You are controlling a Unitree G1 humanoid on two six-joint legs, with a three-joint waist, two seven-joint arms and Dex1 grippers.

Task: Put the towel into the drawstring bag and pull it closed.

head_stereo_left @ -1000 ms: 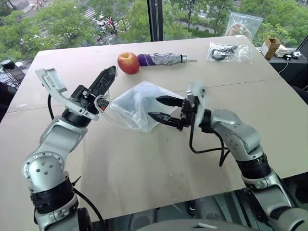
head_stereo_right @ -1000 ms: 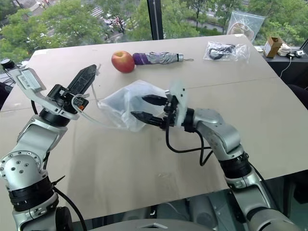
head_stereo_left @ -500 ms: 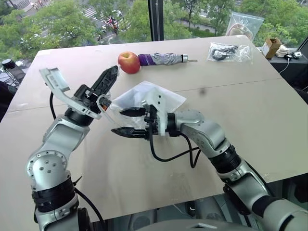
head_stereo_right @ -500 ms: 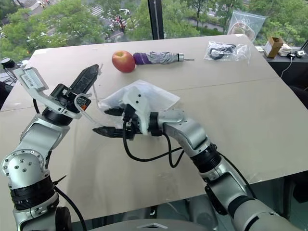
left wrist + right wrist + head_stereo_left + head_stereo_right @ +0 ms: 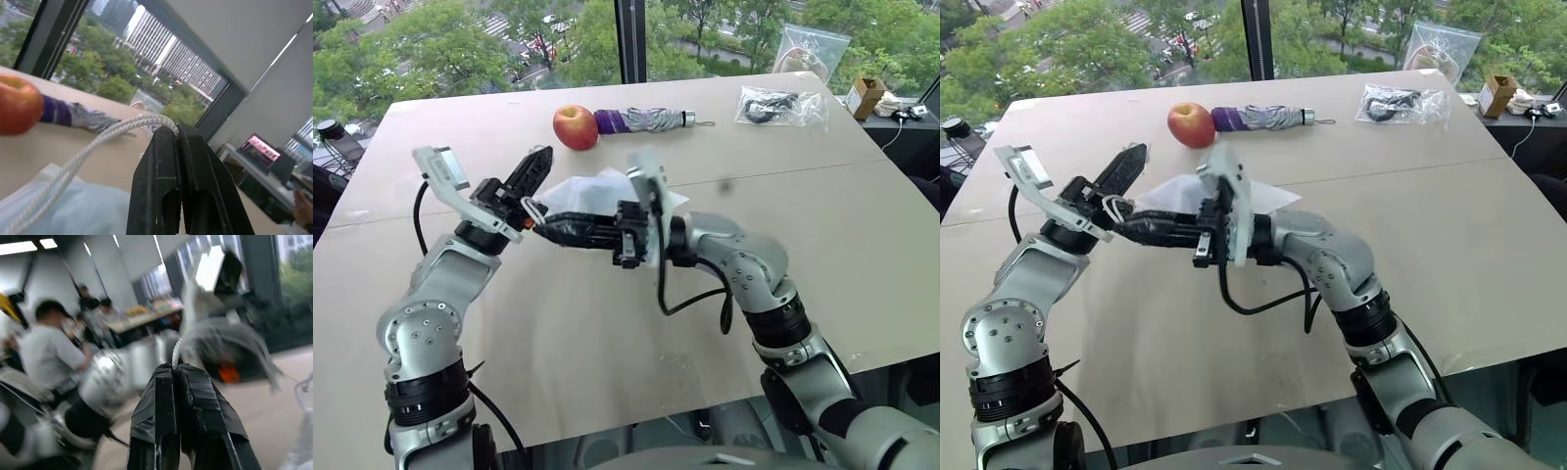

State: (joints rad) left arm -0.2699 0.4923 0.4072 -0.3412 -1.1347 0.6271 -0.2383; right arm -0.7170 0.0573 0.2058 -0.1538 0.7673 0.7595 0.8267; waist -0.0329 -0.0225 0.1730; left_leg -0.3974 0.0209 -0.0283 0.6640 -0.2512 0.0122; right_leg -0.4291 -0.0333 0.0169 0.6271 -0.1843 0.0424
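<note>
White cord (image 5: 98, 142) between pinched fingers (image 5: 161, 181)

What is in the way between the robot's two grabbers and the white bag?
Nothing visible. Both the left gripper and the right gripper are already shut on the cord of the drawstring bag.

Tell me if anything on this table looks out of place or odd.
Nothing stands out. Both grippers, left and right, are shut on the white bag's cords, as expected. The apple, folded umbrella and plastic pouch lie undisturbed on the table.
</note>
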